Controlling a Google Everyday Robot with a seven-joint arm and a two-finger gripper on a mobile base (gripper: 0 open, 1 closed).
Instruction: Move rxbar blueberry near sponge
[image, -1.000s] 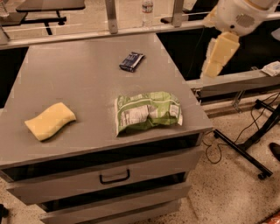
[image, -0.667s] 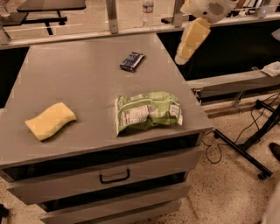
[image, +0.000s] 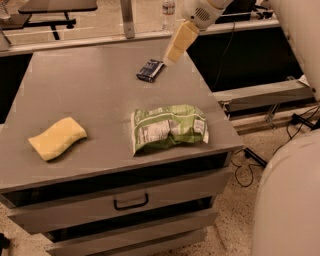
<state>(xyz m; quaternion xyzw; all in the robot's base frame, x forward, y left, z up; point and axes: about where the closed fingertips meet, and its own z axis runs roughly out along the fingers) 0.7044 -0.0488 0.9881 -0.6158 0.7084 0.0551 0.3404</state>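
Observation:
The rxbar blueberry (image: 150, 70) is a small dark navy bar lying flat near the far right of the grey table top (image: 90, 95). The sponge (image: 57, 138) is a pale yellow wavy block at the front left of the table. My gripper (image: 172, 54) hangs over the far right part of the table, its cream tip just right of and above the bar, not touching it.
A large green-and-white snack bag (image: 169, 127) lies at the front right of the table, between the bar and the front edge. The table has drawers with a handle (image: 131, 202) below. Black cables (image: 300, 120) lie on the floor at right.
My gripper has swung left from beyond the table's right edge to over the table, ending close beside the blue bar. The objects have not moved.

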